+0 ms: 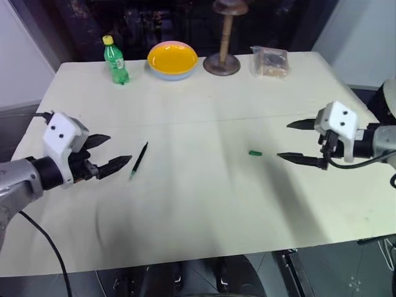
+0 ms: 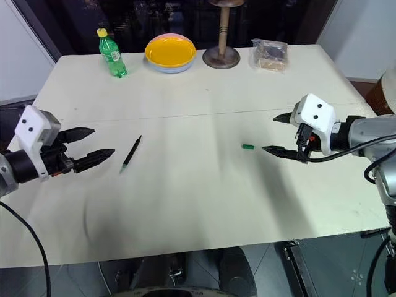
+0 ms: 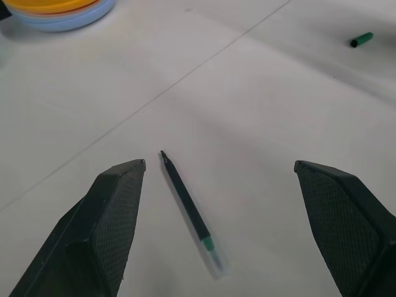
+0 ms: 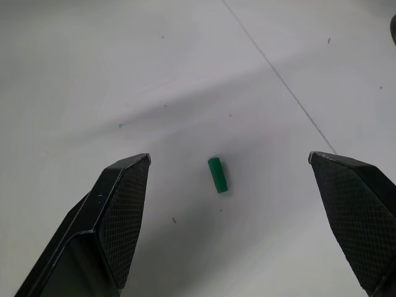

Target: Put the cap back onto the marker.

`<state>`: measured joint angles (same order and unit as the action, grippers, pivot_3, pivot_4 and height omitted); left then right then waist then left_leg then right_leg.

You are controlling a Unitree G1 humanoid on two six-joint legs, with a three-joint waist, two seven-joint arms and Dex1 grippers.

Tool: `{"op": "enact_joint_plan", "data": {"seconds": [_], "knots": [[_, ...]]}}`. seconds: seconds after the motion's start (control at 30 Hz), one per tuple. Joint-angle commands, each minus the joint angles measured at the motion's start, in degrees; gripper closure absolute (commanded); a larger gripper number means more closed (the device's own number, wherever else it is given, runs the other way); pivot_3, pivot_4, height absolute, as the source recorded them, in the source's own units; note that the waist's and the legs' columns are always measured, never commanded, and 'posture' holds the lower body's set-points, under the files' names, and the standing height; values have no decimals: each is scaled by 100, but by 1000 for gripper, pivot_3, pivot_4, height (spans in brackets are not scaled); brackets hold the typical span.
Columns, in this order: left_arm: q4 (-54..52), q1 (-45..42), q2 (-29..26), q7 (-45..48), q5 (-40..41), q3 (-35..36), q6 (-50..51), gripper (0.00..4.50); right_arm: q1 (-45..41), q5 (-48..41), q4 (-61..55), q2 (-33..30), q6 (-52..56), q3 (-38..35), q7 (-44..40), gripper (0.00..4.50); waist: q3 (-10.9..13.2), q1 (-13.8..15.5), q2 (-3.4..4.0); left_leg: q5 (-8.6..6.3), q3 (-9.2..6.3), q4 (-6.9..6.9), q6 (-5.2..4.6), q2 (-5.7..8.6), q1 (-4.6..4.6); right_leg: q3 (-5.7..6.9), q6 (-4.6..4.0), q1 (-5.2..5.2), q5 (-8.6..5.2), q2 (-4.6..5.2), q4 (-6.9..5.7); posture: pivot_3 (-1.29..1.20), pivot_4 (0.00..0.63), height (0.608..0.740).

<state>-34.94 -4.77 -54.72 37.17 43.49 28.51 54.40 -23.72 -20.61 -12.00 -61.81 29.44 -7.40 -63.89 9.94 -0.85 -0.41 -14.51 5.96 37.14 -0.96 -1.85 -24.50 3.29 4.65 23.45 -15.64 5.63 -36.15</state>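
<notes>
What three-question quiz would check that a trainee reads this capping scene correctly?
1. True or false: the cap is already on the marker.
2. Multiple choice: the marker lies nearest to A) the left gripper, B) the right gripper, C) the yellow bowl.
3. Fill in: both grippers are ____ and hold nothing.

Key:
1. False. The cap lies apart on the table, in front of the right gripper.
2. A.
3. Open.
</notes>
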Motion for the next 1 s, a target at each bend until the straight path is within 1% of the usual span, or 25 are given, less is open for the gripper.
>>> {"op": "enact_joint_plan", "data": {"seconds": [0.03, 0.3, 0.4, 0.6, 0.73, 0.87, 1.0], "knots": [[-186, -63, 22, -191, 81, 238, 25, 465, -154, -49, -135, -59, -12, -69, -4, 267, 0, 1, 0, 1, 0, 0, 2, 0, 0, 0, 0, 0, 0, 0, 0, 0, 150, 740], [-281, -71, 151, -500, 182, 115, 108, 465, -168, -58, -143, 1, 6, -43, 23, 267, 0, 12, -1, 6, 1, 5, 7, 2, 0, 1, 2, -5, 1, -1, -1, 0, 150, 740], [-254, -96, 385, -746, 184, -17, 110, 465, -132, -60, -174, 25, 16, -59, 57, 267, 0, 12, -1, 7, 2, 6, 8, 2, 2, 1, 2, -7, 1, -3, -2, 0, 150, 740], [-17, 47, 1167, -1318, -313, -763, -155, 465, 94, -166, -471, 111, 190, -139, 218, 267, 1, 28, -5, 9, 2, 15, 6, 2, 6, 4, 8, -18, 4, -7, -5, 0, 150, 740], [462, 80, 1752, -1850, -972, -1287, -467, 465, 278, -260, -732, 165, 368, -216, 349, 267, 1, 35, -6, 6, 2, 21, 0, 3, 7, 6, 23, -22, 12, -9, -7, 0, 150, 740], [803, 97, 2037, -2077, -1544, -1650, -803, 465, 455, -330, -897, 164, 486, -300, 440, 267, 0, 36, -9, 3, 2, 29, -7, 2, 6, 6, 25, -21, 14, -12, -14, 0, 150, 740], [1165, 41, 2319, -2184, -1900, -1871, -1122, 465, 602, -394, -1052, 159, 583, -376, 505, 267, -1, 44, -11, 2, 2, 31, -8, 2, 7, 6, 26, -23, 14, -11, -15, 0, 150, 740]]}}
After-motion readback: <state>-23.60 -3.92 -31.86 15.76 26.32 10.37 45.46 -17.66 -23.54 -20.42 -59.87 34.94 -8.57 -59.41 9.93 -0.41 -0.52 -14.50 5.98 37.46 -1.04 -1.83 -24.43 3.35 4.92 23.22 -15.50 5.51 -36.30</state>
